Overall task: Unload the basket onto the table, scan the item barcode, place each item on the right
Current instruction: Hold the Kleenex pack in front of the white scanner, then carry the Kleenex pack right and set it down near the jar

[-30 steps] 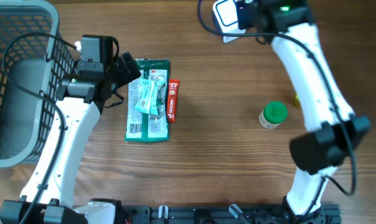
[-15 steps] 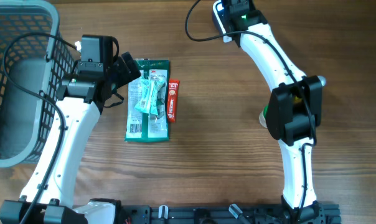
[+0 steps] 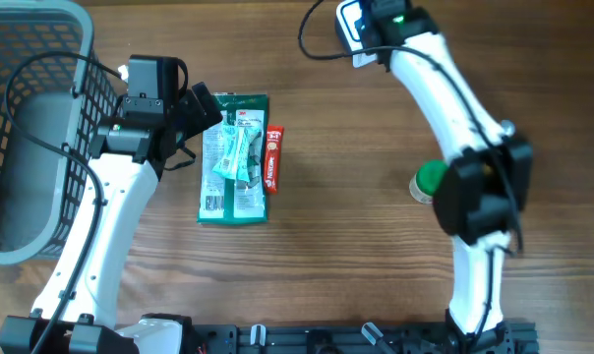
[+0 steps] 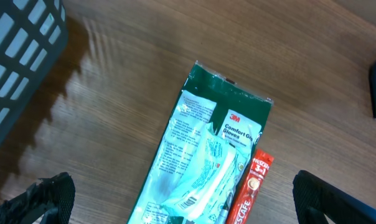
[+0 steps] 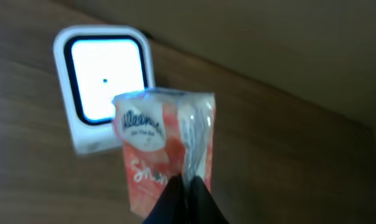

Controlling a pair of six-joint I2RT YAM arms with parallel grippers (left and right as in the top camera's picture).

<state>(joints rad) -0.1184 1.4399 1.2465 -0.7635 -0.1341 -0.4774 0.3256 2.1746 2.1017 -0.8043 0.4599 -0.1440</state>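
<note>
We note right gripper (image 5: 187,186) pinching the tissue pack (image 5: 163,143) in front of the lit scanner (image 5: 104,81), presumably presenting its barcode, while left gripper (image 3: 194,116) hangs spread wide by the green glove packet (image 3: 233,157).

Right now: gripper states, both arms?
Left gripper: open, holding nothing, above the glove packet.
Right gripper: closed on the tissue pack, by the scanner.

Orange-and-white tissue pack (image 5: 166,149); white scanner (image 5: 104,81) — black-rimmed window; green glove packet (image 3: 233,157), red sachet (image 3: 273,157), green-capped bottle (image 3: 431,179), grey lattice basket (image 3: 41,12) — brown wood-grain tabletop (image 3: 356,246).
</note>
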